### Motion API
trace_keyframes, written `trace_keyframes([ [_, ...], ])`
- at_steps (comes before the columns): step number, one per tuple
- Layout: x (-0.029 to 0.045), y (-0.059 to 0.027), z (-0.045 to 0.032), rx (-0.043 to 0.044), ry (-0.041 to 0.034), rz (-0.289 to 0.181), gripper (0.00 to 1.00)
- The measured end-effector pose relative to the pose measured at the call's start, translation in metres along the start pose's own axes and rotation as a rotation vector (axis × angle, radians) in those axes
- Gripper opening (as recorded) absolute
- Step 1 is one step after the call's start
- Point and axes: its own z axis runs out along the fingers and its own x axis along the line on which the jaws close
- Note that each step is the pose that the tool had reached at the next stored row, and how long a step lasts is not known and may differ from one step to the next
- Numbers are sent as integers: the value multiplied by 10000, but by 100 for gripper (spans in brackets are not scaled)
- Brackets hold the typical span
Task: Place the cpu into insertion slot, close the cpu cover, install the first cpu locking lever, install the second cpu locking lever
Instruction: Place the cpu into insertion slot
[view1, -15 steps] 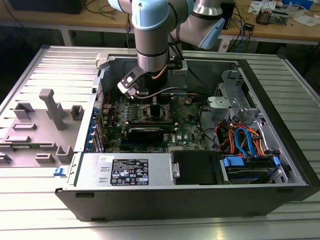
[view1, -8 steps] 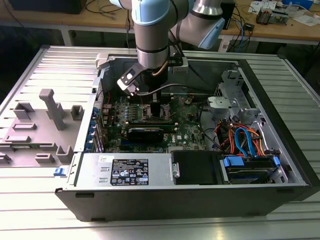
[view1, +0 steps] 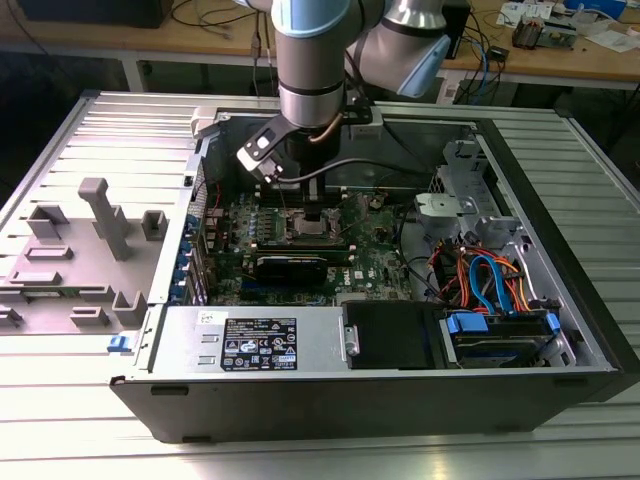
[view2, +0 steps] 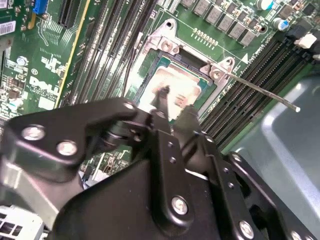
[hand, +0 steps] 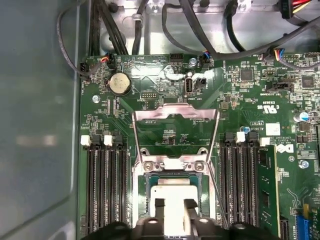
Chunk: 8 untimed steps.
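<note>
We saw the claw (hand: 175, 204) poised directly over the socket, its fingers (hand: 160, 206) spread a little with nothing pinched between them; the cpu (hand: 175, 192) lay flat in the insertion slot beneath, its silvery top showing through the gap, so we judged it seated; the cpu cover (hand: 175, 111) lay folded back beyond the socket, leaving the opening free; one locking lever (view2: 260, 90) stuck out unlatched across the memory slots (hand: 105, 190); those slots flanked the socket closely on two sides, so open room lay chiefly straight above.
</note>
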Motion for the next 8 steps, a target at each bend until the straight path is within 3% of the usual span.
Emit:
trace_keyframes([
  [2,0,13,-3,98,90,7,17],
  [3,0,15,-4,118,117,8,17],
  [4,1,15,-4,122,125,7,11],
  [8,1,15,-5,127,136,-262,11],
])
